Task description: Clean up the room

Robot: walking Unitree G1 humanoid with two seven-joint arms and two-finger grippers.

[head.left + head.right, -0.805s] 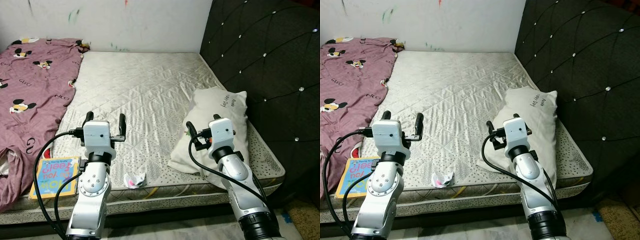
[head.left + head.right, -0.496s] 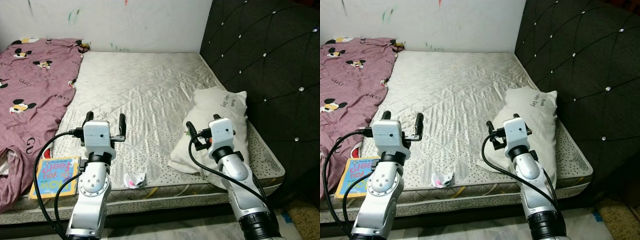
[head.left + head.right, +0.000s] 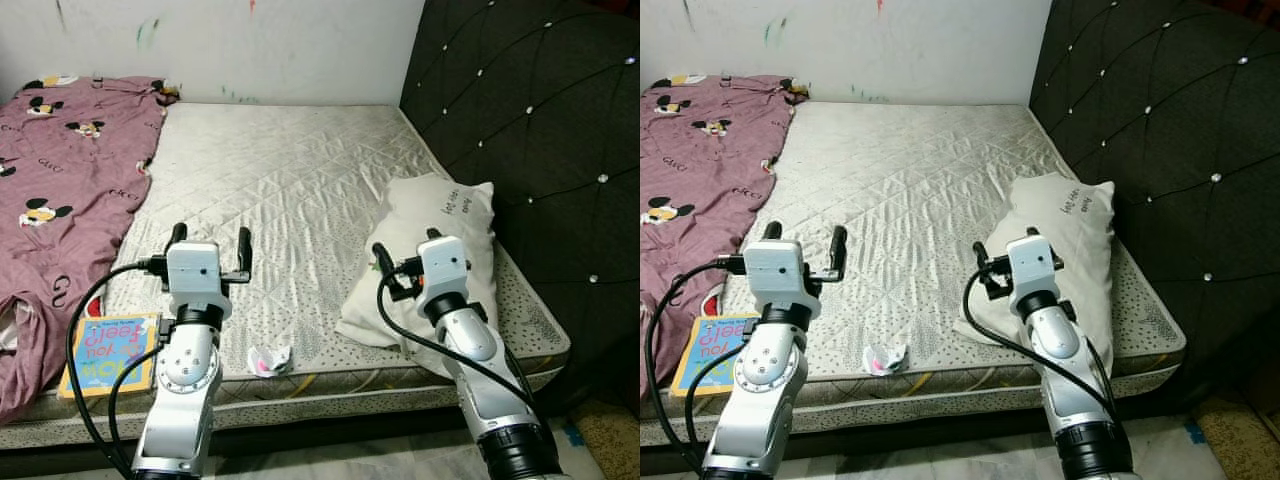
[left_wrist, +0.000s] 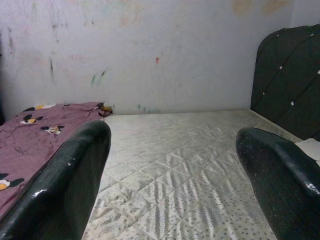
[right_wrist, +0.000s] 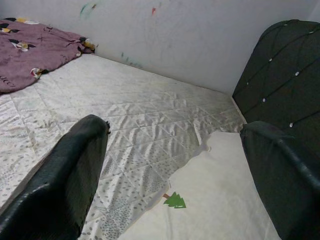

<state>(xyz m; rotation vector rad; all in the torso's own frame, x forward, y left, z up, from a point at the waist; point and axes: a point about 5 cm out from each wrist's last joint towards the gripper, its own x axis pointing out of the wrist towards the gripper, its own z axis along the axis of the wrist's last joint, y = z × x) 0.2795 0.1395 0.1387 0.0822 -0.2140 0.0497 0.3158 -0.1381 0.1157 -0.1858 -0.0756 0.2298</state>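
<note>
A white pillow (image 3: 430, 255) lies on the bare quilted mattress (image 3: 290, 190), on the robot's right, close to the black tufted headboard (image 3: 530, 130). A small green tree print shows on its cover in the right wrist view. Near the mattress's front edge lies a crumpled scrap of paper (image 3: 268, 359) with a pink spot. To its left, at the front corner, rests a children's book (image 3: 108, 351) with a yellow and blue cover. A maroon sheet (image 3: 60, 190) printed with cartoon mice is bunched over the mattress's left side.

The right gripper (image 3: 405, 255) has its two black fingers spread wide and holds nothing. It hovers above the near end of the pillow; whether it touches the fabric cannot be told. The silver right arm rises from the lower right, forearm angled up and forward over the bed's edge.

The left gripper (image 3: 210, 245) is also spread wide and empty, with the mattress visible between its fingers (image 4: 65, 185) in the left wrist view. It is held above the mattress, beyond the paper scrap and the book. The left arm stands nearly upright from below. Behind the bed is a white wall (image 3: 250, 45) with small paint marks.
</note>
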